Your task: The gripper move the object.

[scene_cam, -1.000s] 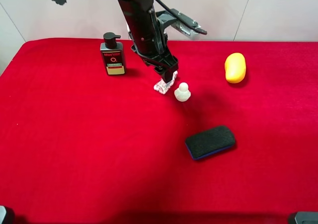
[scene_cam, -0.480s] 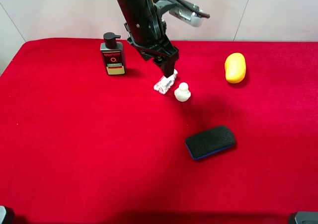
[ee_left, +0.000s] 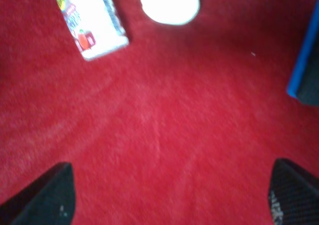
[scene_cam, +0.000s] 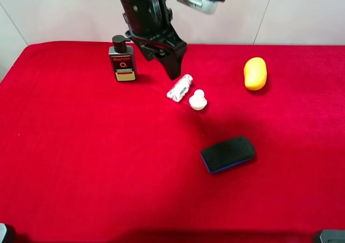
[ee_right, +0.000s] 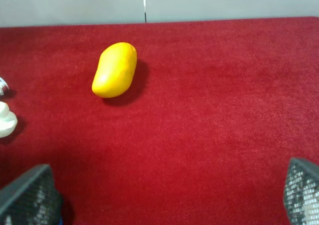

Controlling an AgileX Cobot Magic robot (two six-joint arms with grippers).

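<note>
The object, a small clear bottle of white pills (scene_cam: 180,87), lies on its side on the red cloth, next to a white duck figure (scene_cam: 198,99). My left gripper (scene_cam: 173,71) hangs just behind and above the bottle, apart from it, open and empty. In the left wrist view the bottle (ee_left: 92,20) and the duck (ee_left: 169,3) lie beyond the wide-apart fingertips of the left gripper (ee_left: 169,195). My right gripper (ee_right: 164,197) is open and empty; its view shows the yellow mango-shaped thing, with the duck and one end of the bottle at the edge.
A black pump bottle (scene_cam: 122,59) stands left of my left gripper. A yellow mango-shaped thing (scene_cam: 255,73) lies at the back right. A black eraser with a blue base (scene_cam: 228,154) lies in front of the duck. The red cloth (scene_cam: 81,157) covers the table.
My left gripper has lifted off the pill bottle and moved up and back to the left. The bottle stays lying on the cloth, now fully in view.
</note>
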